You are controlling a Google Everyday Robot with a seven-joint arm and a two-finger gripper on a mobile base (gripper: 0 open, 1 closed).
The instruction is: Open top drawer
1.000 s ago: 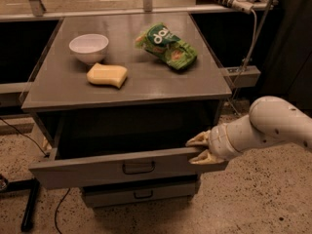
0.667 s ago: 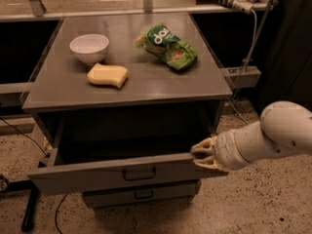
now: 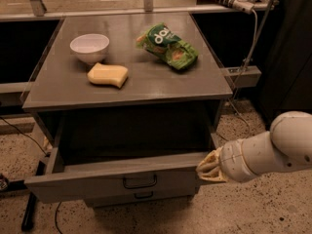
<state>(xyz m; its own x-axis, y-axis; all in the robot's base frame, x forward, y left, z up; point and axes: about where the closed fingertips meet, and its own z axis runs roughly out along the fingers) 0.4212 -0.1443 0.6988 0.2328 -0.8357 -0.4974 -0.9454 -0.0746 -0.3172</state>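
The top drawer [image 3: 117,183] is a grey metal drawer pulled well out from under the cabinet top, with a small black bar handle [image 3: 140,182] at the centre of its front. Its inside looks dark and empty. My gripper [image 3: 207,166] is at the drawer front's right end, against the top right corner. The white arm [image 3: 273,150] reaches in from the right. A lower drawer front [image 3: 136,197] shows just beneath.
On the cabinet top [image 3: 146,89] lie a white bowl [image 3: 89,47], a yellow sponge [image 3: 107,75] and a green snack bag [image 3: 167,47]. A cable and power strip [image 3: 229,0] hang at the back right. Speckled floor [image 3: 273,208] surrounds the cabinet.
The drawer has come further out toward the front. My gripper and arm have moved with its right corner, forward and slightly up.
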